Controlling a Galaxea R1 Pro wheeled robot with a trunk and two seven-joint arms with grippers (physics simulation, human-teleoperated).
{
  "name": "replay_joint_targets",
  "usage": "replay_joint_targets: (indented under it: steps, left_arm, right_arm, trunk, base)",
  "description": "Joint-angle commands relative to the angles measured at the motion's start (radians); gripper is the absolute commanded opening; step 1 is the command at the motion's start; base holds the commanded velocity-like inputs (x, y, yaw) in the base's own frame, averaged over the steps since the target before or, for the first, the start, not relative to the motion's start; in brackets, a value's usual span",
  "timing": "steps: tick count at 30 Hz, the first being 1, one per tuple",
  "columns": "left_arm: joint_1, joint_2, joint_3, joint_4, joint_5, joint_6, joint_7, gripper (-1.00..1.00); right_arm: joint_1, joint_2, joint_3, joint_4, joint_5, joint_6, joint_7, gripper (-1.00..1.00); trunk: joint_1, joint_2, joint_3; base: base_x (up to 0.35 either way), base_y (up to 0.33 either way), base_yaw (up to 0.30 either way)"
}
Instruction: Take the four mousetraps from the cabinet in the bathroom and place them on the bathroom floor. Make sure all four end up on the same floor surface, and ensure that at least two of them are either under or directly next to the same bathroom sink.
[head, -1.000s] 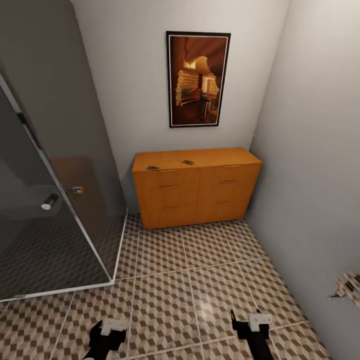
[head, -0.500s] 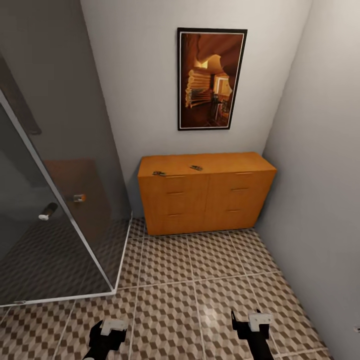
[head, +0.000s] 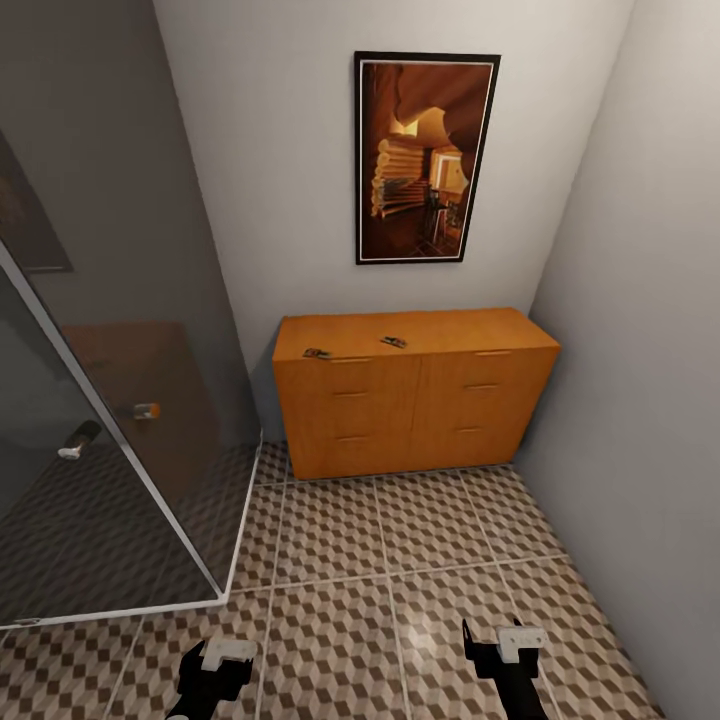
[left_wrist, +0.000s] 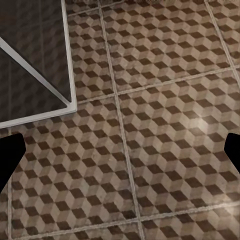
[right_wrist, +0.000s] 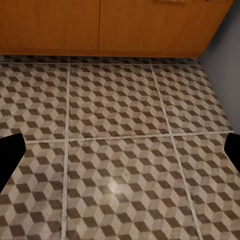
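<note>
Since a second ago the whole head view has swung to the left and drawn a little nearer: the cabinet (head: 415, 390) and the framed picture (head: 426, 158) above it now sit further to the right, and the fitting that showed on the right wall has passed out of the frame. That is the camera's shift, not the things'.

The cabinet stands against the far wall, its right end in the corner by the right wall, its left end near the glass shower enclosure (head: 100, 400). All its drawers look closed. Two mousetraps lie on its flat top, apart from each other: one mousetrap (head: 317, 353) at the front edge on the left half, the other mousetrap (head: 393, 342) further back, near the middle. They are too small to make out in detail.

Between the robot and the cabinet lies the bathroom floor (head: 400, 540) with its cube-pattern tiles.

Low in the head view, the left pincer (head: 213, 672) and the right pincer (head: 505, 650) hang over the tiles, well apart from the cabinet. In each wrist view the dark fingertips (left_wrist: 9, 157) (right_wrist: 10, 156) sit at opposite edges with bare tile between them, so both pincers are spread wide and hold nothing.
</note>
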Motion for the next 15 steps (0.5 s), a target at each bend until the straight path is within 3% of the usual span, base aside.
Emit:
replay_joint_targets:
  steps: [1,10,15]
  left_arm:
    - [-0.001,-0.001,-0.008,0.003,0.004,-0.005,0.003,1.00]
    - [-0.002,-0.001,-0.009,0.003,0.004,-0.005,0.003,1.00]
    - [-0.001,-0.001,-0.009,0.003,0.004,-0.005,0.002,1.00]
  right_arm:
    - [-0.001,0.000,0.004,0.001,0.007,-0.001,-0.010,1.00]
    - [-0.001,-0.001,0.004,0.001,0.007,-0.002,-0.010,1.00]
    - [-0.001,-0.001,0.004,0.001,0.007,-0.002,-0.011,1.00]
  trunk:
    - [0.001,-0.002,-0.002]
    - [0.001,-0.002,-0.002]
    - [0.001,-0.002,-0.002]
  base:
    - [0.015,-0.001,0.000]
    - [0.007,-0.001,0.000]
    - [0.144,-0.081,0.000]
